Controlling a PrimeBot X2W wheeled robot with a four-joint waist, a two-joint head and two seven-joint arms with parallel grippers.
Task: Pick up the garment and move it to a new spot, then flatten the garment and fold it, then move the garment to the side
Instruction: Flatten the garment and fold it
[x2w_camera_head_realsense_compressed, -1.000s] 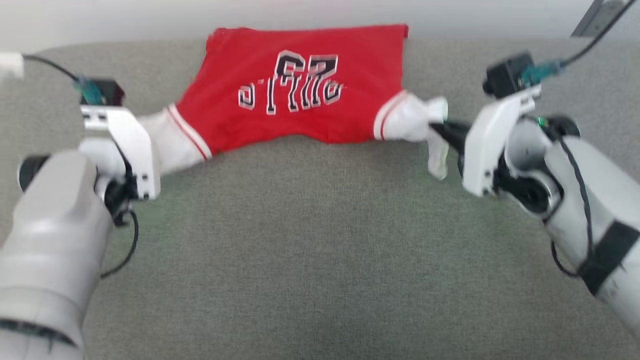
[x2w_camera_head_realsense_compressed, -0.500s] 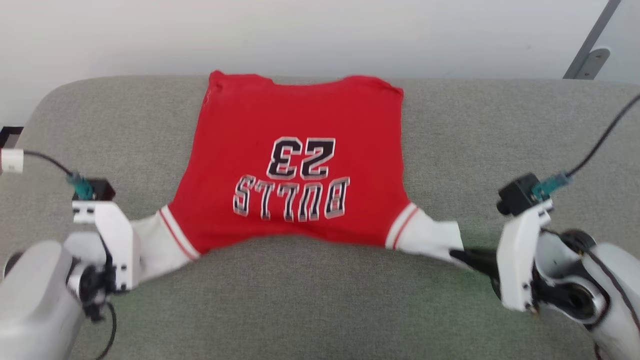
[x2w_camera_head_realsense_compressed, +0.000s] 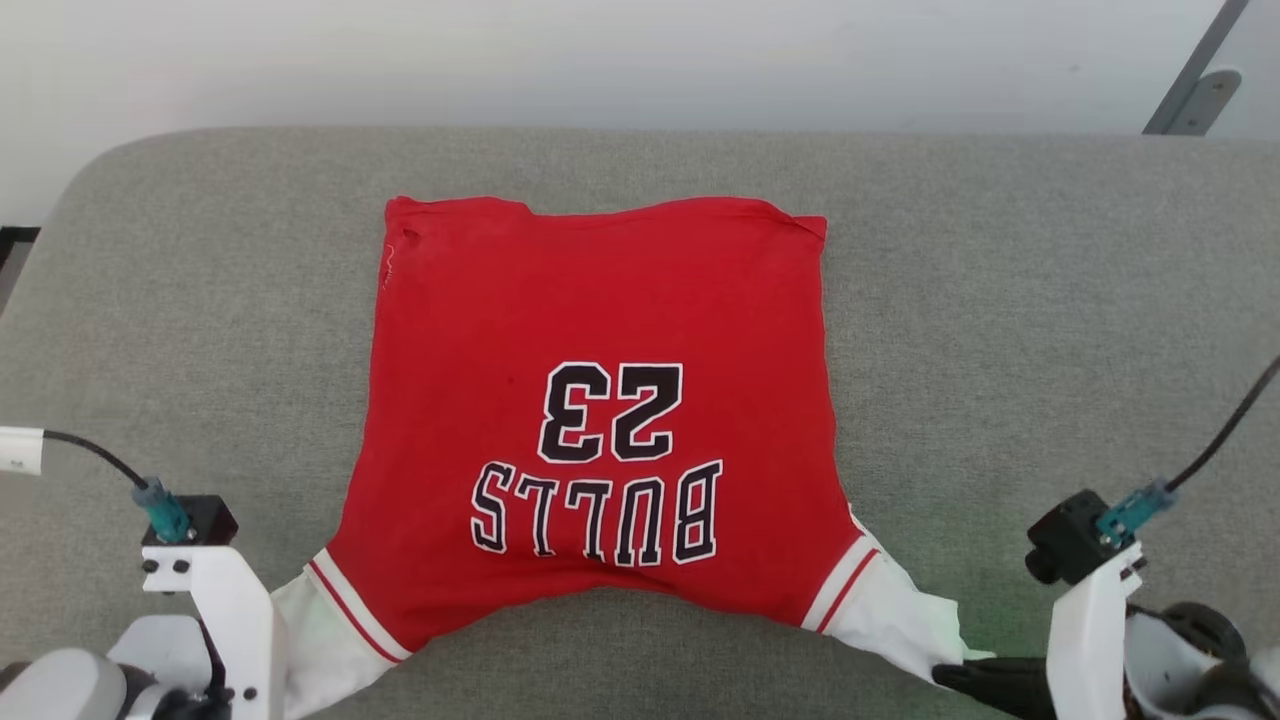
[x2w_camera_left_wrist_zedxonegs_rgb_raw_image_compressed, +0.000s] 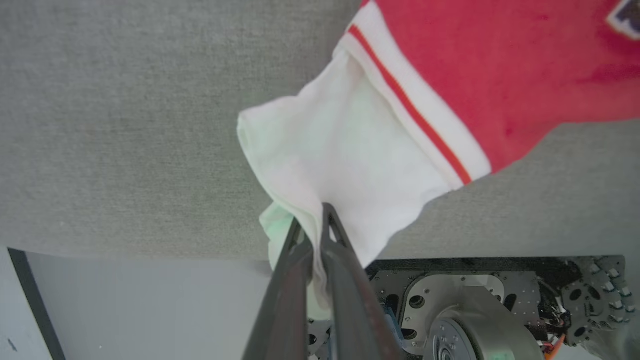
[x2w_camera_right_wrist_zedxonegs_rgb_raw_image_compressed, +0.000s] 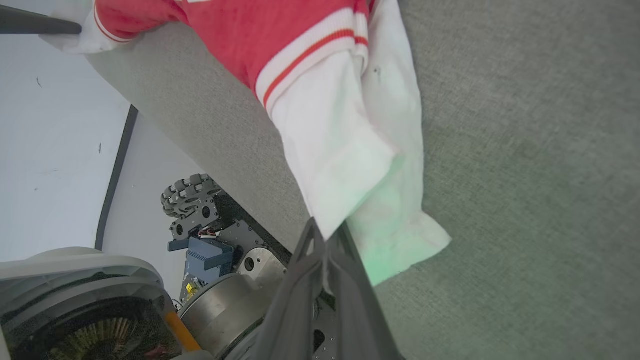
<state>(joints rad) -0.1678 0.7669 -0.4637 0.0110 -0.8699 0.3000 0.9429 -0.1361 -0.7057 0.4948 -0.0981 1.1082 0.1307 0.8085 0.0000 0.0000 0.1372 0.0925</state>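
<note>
The red garment (x2w_camera_head_realsense_compressed: 600, 330) lies spread on the grey padded surface (x2w_camera_head_realsense_compressed: 1000, 300), with its black lettering upside down to me. Its white lining sticks out past the striped hem bands at both near corners. My left gripper (x2w_camera_left_wrist_zedxonegs_rgb_raw_image_compressed: 312, 220) is shut on the left white lining corner (x2w_camera_left_wrist_zedxonegs_rgb_raw_image_compressed: 340, 165), right at the surface's near edge. My right gripper (x2w_camera_right_wrist_zedxonegs_rgb_raw_image_compressed: 325, 232) is shut on the right white lining corner (x2w_camera_right_wrist_zedxonegs_rgb_raw_image_compressed: 350, 165). The dark fingertips of the right gripper (x2w_camera_head_realsense_compressed: 950, 675) show pinching the cloth at the lower right. In the head view the left fingers are hidden behind their white wrist mount (x2w_camera_head_realsense_compressed: 235, 620).
A pale wall (x2w_camera_head_realsense_compressed: 600, 60) runs behind the surface's far edge, and a grey metal bracket (x2w_camera_head_realsense_compressed: 1195, 95) stands at the far right. Below the near edge, the wrist views show my wheeled base (x2w_camera_right_wrist_zedxonegs_rgb_raw_image_compressed: 200, 200) and pale floor (x2w_camera_left_wrist_zedxonegs_rgb_raw_image_compressed: 150, 305). Cables trail from both wrist cameras.
The head camera has tilted. Against the surface, the garment has been drawn from the far edge toward me and now lies flatter, with both grippers still shut on its white corners.
</note>
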